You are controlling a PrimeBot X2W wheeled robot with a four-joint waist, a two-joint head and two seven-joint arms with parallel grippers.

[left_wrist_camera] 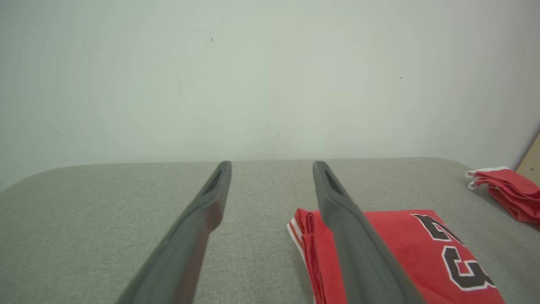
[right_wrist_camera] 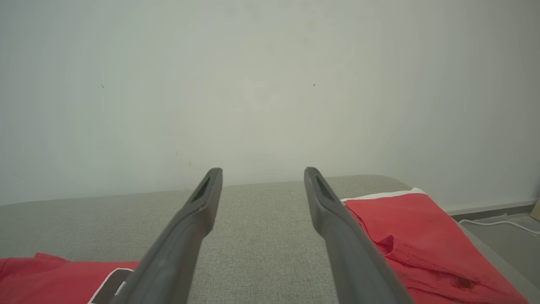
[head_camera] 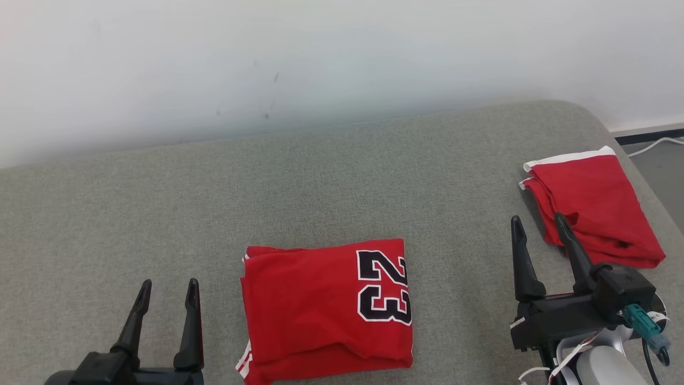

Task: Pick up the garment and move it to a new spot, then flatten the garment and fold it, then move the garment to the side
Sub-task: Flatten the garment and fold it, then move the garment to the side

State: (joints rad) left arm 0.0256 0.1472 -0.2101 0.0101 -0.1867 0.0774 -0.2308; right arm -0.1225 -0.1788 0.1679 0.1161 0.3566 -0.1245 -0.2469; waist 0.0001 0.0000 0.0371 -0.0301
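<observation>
The red jersey [head_camera: 320, 310] lies folded into a rough rectangle at the lower centre of the head view, flat on the grey fabric surface [head_camera: 320, 176]. A black "23" outlined in white is turned sideways along its right edge, and white stripes peek out at its lower left corner. In the left wrist view the jersey [left_wrist_camera: 392, 240] sits at the lower right, partly behind one finger. In the right wrist view only its corner [right_wrist_camera: 50, 278] enters at the lower left.

The left gripper [head_camera: 169, 289] stands at the lower left of the head view, just beside the jersey and apart from it, jaws spread and empty. The right gripper [head_camera: 537, 222] is at the right, also spread wide and holding nothing.

Just beyond its fingers, near the surface's right edge, lies a second folded red garment [head_camera: 593, 208] with white trim, possibly shorts. A white wall [head_camera: 320, 53] rises behind, and a pale cable [head_camera: 654, 144] runs along the floor at far right.
</observation>
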